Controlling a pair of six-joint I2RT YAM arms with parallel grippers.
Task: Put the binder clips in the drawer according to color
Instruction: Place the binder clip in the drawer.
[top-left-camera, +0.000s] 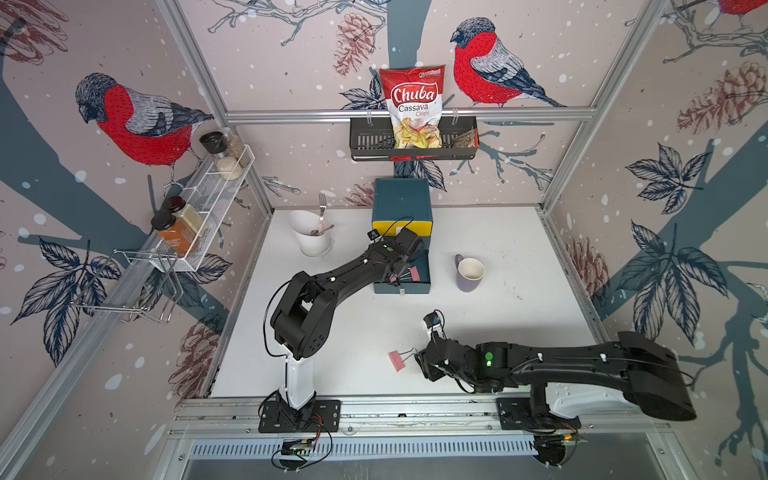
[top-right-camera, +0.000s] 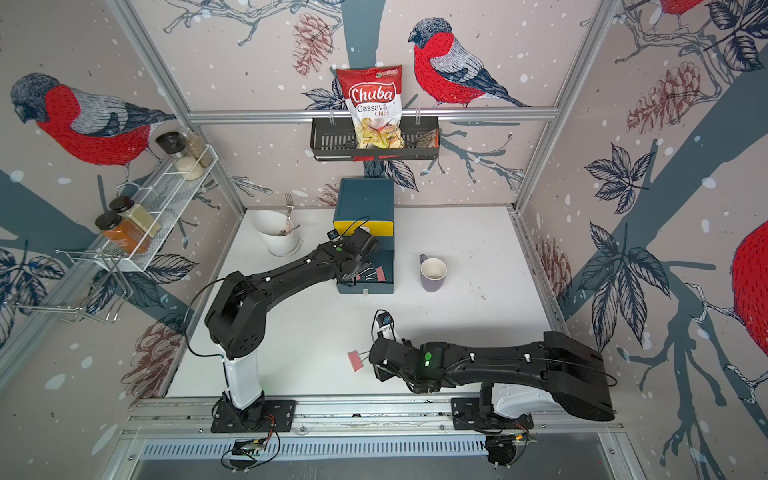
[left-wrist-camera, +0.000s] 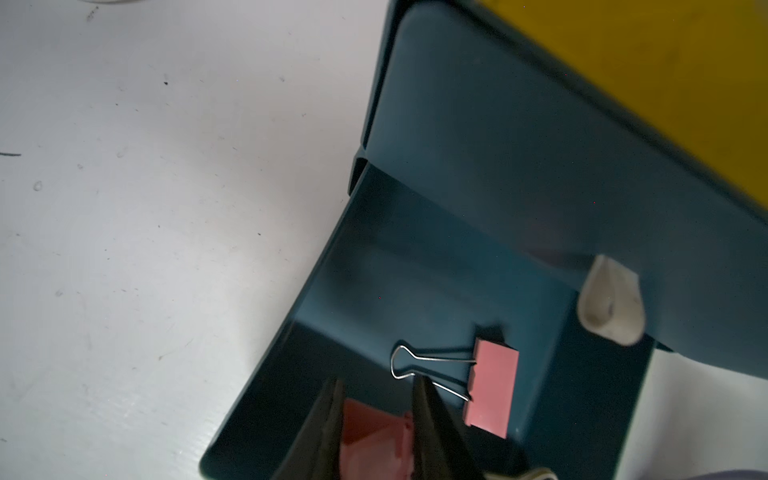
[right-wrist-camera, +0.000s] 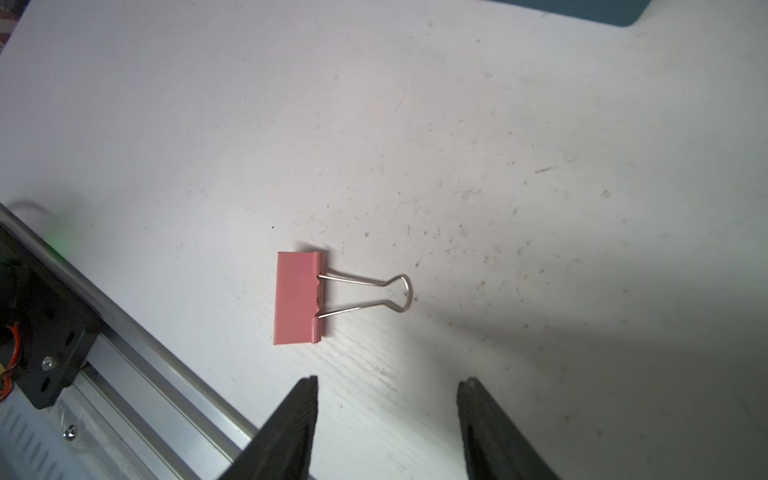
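The drawer (top-left-camera: 401, 199) chest stands at the back of the table, with a yellow top front (top-left-camera: 420, 227) and its bottom drawer (left-wrist-camera: 415, 270) pulled out. One pink binder clip (left-wrist-camera: 492, 388) lies inside that open drawer, also seen in a top view (top-right-camera: 379, 273). Over the drawer, my left gripper (left-wrist-camera: 377, 380) is shut on a second pink binder clip (left-wrist-camera: 374, 432). A third pink binder clip (right-wrist-camera: 297, 297) lies flat on the table near the front, visible in both top views (top-left-camera: 396, 360) (top-right-camera: 355, 360). My right gripper (right-wrist-camera: 390, 379) hovers open just beside its wire handles, touching nothing.
A purple mug (top-left-camera: 469, 272) stands right of the drawer, and a white cup with a fork (top-left-camera: 311, 237) left of it. A chips bag (top-left-camera: 413, 108) sits in a wall basket, and a spice rack (top-left-camera: 199, 208) hangs on the left wall. The metal rail (top-left-camera: 374, 409) borders the front.
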